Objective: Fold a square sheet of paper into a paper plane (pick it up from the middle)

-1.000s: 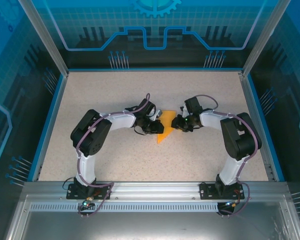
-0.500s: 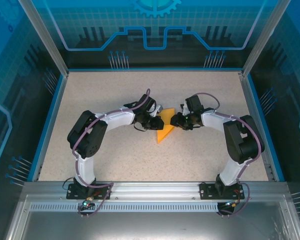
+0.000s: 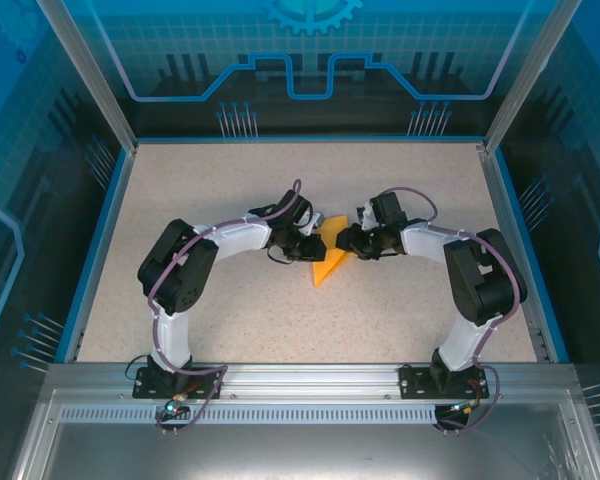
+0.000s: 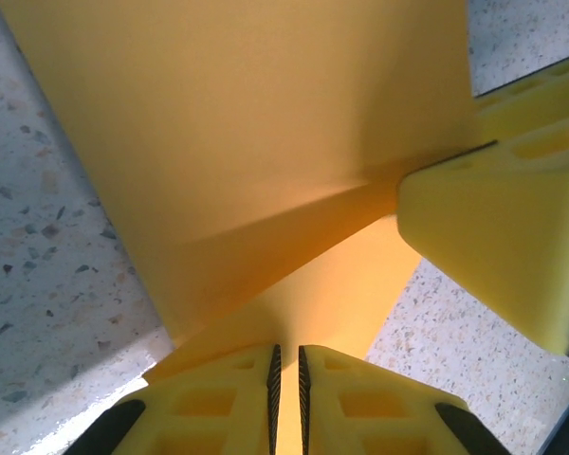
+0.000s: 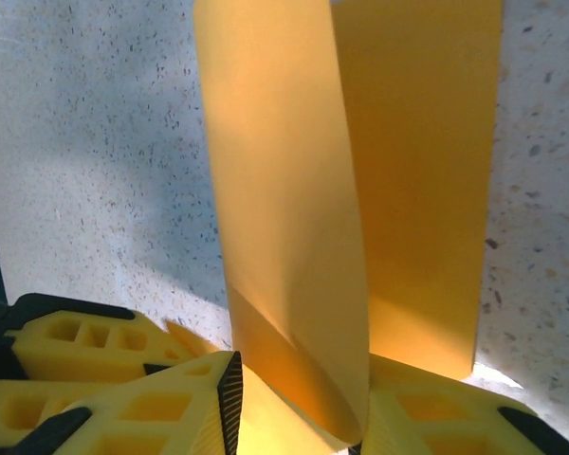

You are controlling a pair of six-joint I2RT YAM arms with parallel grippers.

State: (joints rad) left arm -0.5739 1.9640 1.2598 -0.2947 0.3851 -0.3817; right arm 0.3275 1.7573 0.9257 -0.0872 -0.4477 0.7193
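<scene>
The orange-yellow sheet of paper (image 3: 330, 266) lies folded into a pointed wedge at the table's middle, tip toward the arms. My left gripper (image 3: 314, 245) meets it from the left. In the left wrist view this gripper (image 4: 286, 389) is shut on a thin layer of the paper (image 4: 247, 123), and a raised flap slopes up ahead of it. My right gripper (image 3: 347, 241) meets the sheet from the right. In its wrist view the right gripper (image 5: 294, 417) is open, and a standing flap of the paper (image 5: 284, 190) rises between the jaws, leaning on the right one. One right finger (image 4: 498, 246) presses the paper's edge.
The speckled beige table (image 3: 230, 190) is framed by a blue rim (image 3: 100, 230) and clear walls. Both arms bend inward, and their elbows (image 3: 180, 270) (image 3: 480, 270) stand near the table's front half.
Both grippers have drawn slightly closer together and a little farther from the bases. The paper's upper part has shifted with them. The left arm's elbow has swung slightly.
</scene>
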